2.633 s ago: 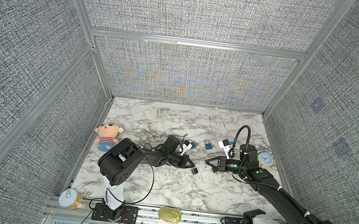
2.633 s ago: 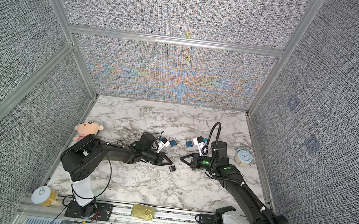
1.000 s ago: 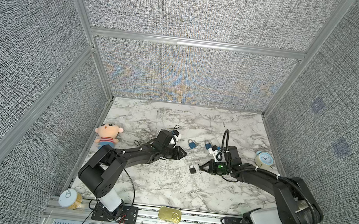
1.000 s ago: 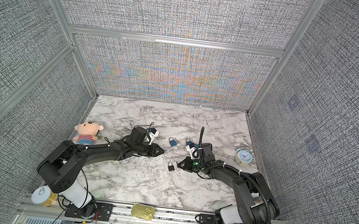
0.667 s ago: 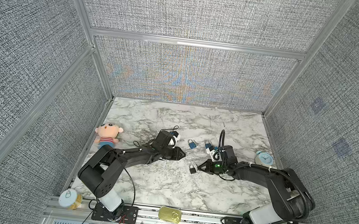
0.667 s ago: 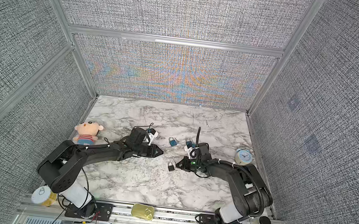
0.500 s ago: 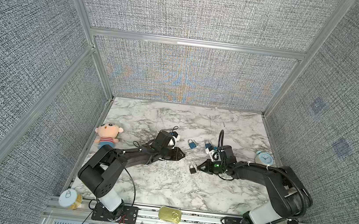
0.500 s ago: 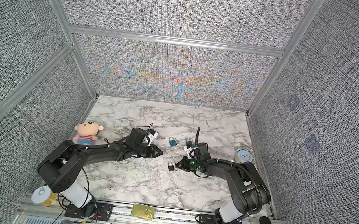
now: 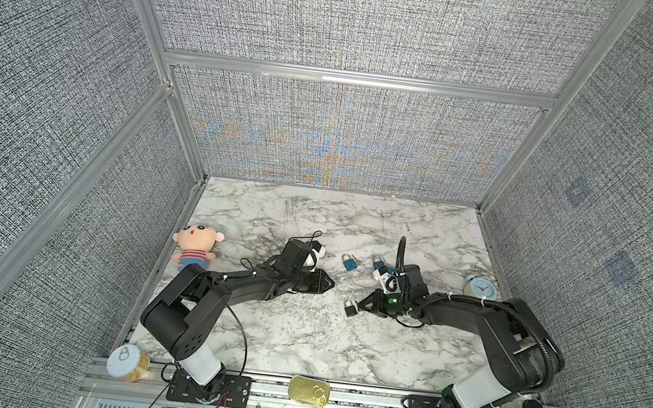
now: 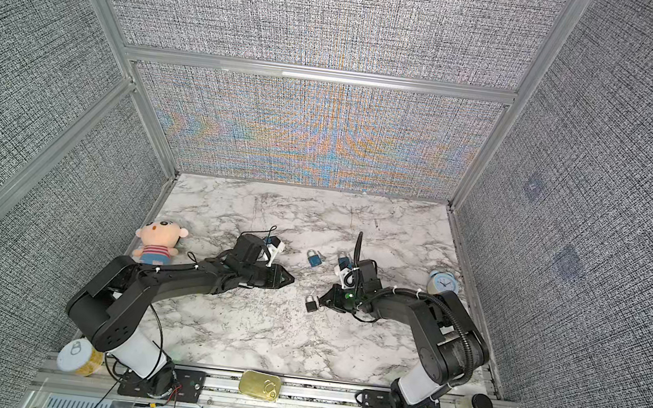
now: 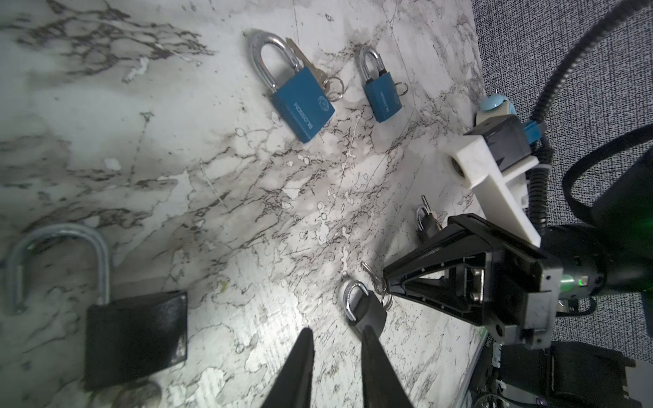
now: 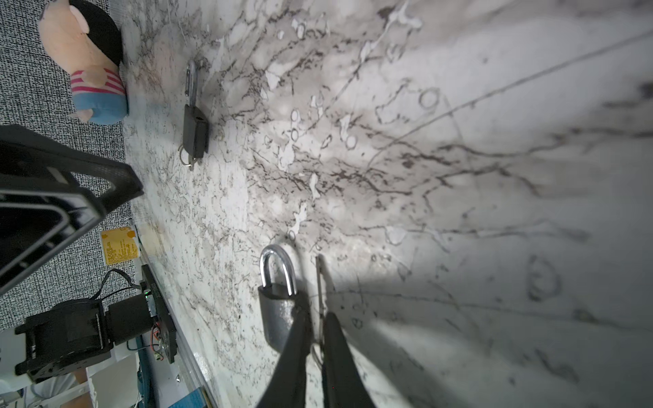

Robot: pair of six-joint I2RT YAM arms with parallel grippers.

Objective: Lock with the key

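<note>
A small black padlock [image 9: 350, 309] [image 10: 311, 304] lies on the marble near the middle, its shackle pushed in. My right gripper [image 9: 360, 306] [image 12: 315, 319] rests low right beside the small black padlock [image 12: 279, 318]. Its jaws stand a narrow slit apart. The key [image 12: 320, 282] pokes out of that slit on the table, and its ring sits between the fingers. My left gripper [image 9: 329, 285] [image 11: 335, 333] is open with nothing in it, its tips just short of the small black padlock [image 11: 367, 312].
A larger black padlock [image 11: 134, 335] with its shackle swung open lies near my left gripper. Two blue padlocks [image 9: 349, 263] [image 9: 379, 264] sit further back. A plush doll [image 9: 195, 242] is at the left, a blue alarm clock [image 9: 480, 287] at the right, and tins [image 9: 309, 391] on the front rail.
My left gripper has drawn back to the left and my right gripper has slid left up to the small padlock. My right arm has sunk low. The right jaws have parted slightly.
</note>
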